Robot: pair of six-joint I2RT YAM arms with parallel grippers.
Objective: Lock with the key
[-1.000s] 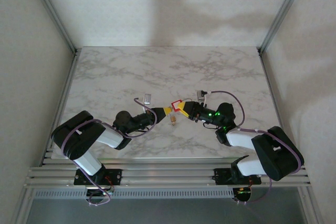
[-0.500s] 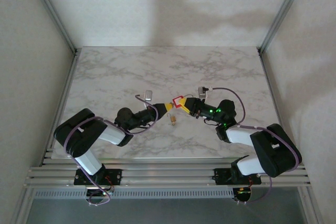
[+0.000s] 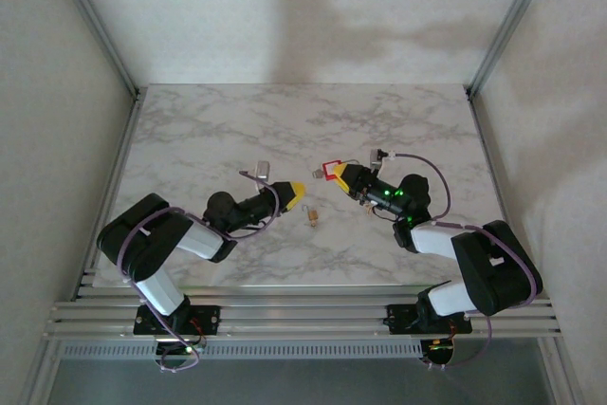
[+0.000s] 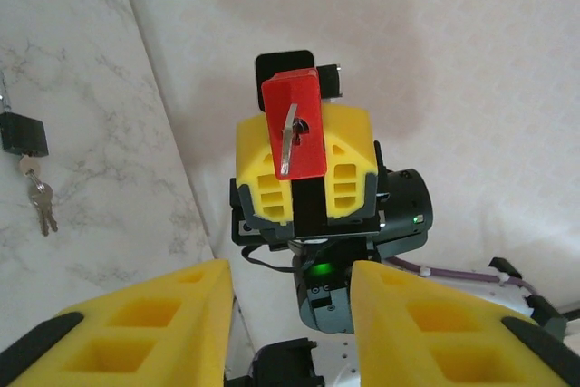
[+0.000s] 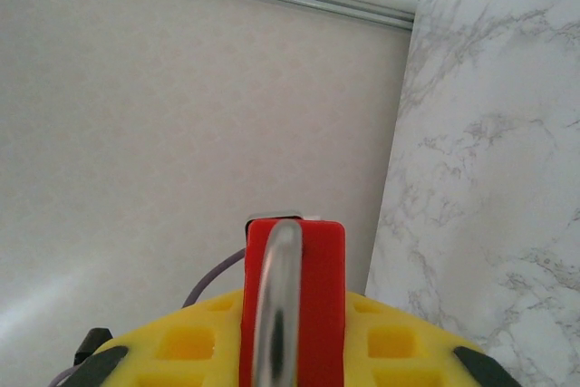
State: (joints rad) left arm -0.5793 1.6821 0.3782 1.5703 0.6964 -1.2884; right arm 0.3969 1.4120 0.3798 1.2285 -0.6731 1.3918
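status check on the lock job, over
Left hand open, empty. Right hand shut on red padlock. Keys lying on the table between the arms, ungripped. Nothing in the way.

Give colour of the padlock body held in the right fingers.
Red padlock; clearest in left wrist view.

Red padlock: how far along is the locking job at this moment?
Done: the red padlock is up off the table, clamped in the right gripper. In hand: the left gripper stands open and apart from it, holding nothing. A key shows in the red padlock, and I cannot tell if its shackle is shut. Left: the keys lie on the table by a small black padlock, and I cannot tell if the key in the red one is turned.
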